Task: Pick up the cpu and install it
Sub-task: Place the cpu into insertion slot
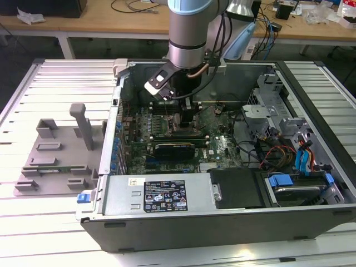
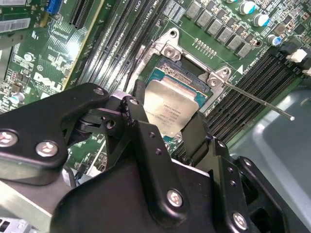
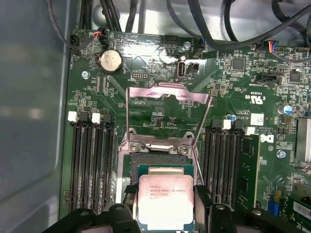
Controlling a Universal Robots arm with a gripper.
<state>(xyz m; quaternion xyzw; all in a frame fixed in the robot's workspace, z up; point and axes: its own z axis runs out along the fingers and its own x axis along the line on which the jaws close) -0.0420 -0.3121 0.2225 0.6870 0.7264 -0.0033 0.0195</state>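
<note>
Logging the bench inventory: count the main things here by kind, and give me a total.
cpu: 1
gripper: 1
coin battery: 1
computer case: 1
grey fixture: 1
Total: 5

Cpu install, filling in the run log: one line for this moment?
gripper: shut on cpu | cpu: at socket, seating unclear | load plate: open
</note>
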